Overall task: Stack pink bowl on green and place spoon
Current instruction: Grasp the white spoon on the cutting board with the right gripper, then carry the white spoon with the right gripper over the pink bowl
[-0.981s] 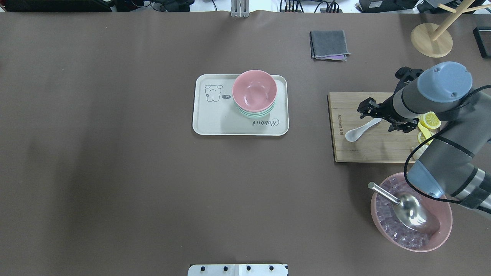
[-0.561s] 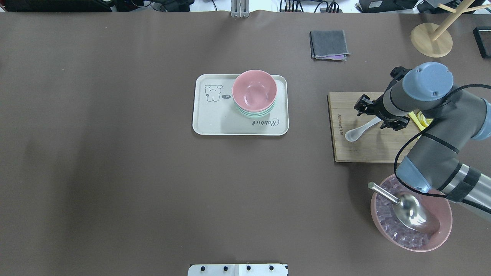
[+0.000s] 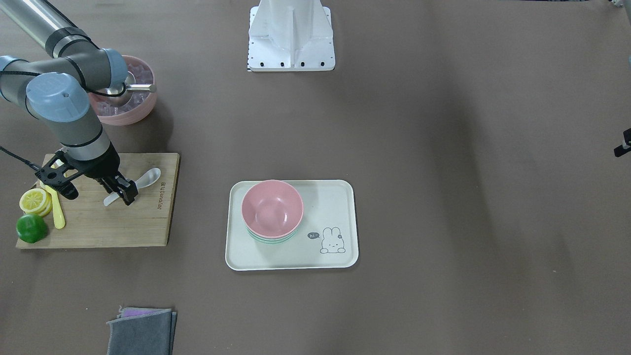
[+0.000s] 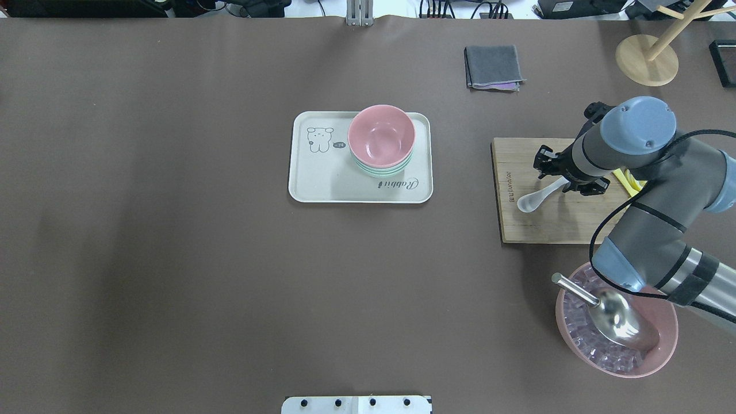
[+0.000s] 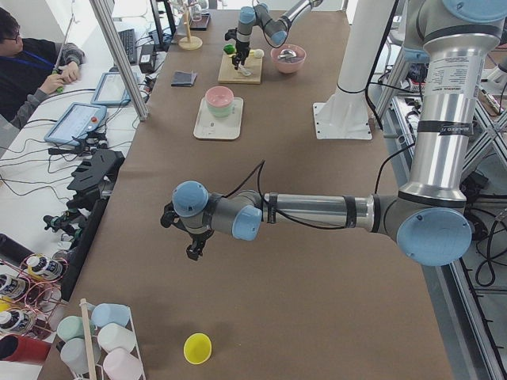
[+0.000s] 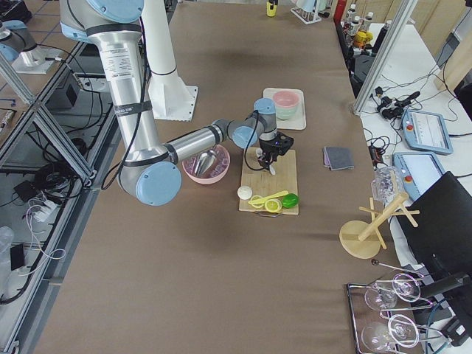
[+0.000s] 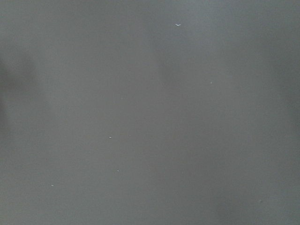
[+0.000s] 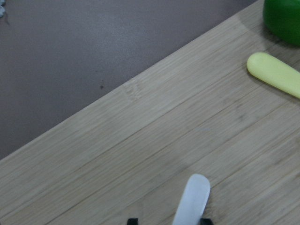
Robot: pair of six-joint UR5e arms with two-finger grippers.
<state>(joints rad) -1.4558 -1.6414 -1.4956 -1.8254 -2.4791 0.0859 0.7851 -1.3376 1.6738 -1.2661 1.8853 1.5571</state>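
The pink bowl (image 4: 381,135) sits nested on the green bowl (image 4: 382,171) on a cream tray (image 4: 322,187). A white spoon (image 4: 532,199) lies on the wooden cutting board (image 4: 552,227). My right gripper (image 4: 562,179) is closing, low over the spoon's handle, one finger on each side. The right wrist view shows the handle end (image 8: 193,201) between the two fingertips (image 8: 132,221). My left gripper (image 5: 190,237) hovers over bare table far to the left. I cannot tell whether it is open or shut.
On the board lie lemon slices (image 3: 34,201), a lime (image 3: 31,228) and a yellow spoon (image 3: 56,209). A pink bowl of ice with a metal scoop (image 4: 618,322) stands near the right arm. A grey cloth (image 4: 493,67) and a wooden stand (image 4: 647,60) are further back.
My right arm has come down slightly over the board, with the gripper closing over the white spoon's handle. The spoon and bowls have not moved.
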